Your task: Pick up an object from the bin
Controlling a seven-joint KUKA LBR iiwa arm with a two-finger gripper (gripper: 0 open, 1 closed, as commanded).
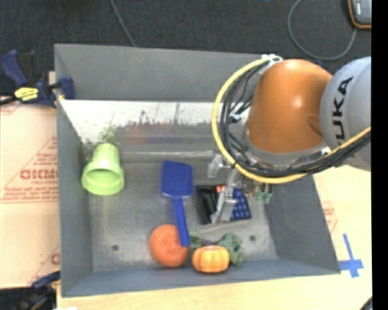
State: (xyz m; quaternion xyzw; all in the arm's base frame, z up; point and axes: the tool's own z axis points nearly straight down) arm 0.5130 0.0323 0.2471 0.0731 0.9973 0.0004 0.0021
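Pincer (225, 196): low in the bin (296, 234), right of the middle, under the arm's orange cover; cannot tell whether apart or together.
Under the pincer: a black block (206, 205) and a blue gridded piece (242, 208), side by side on the bin floor.
Just left: blue shovel (176, 180), handle toward the near wall.
Near wall: orange ball (167, 247) touching the shovel handle, small pumpkin (211, 259), green leafy bit (233, 247).
Far left: green cup (103, 170) on its side.

Matt grey metal bin (77, 192); glossy plastic scoop (177, 185).
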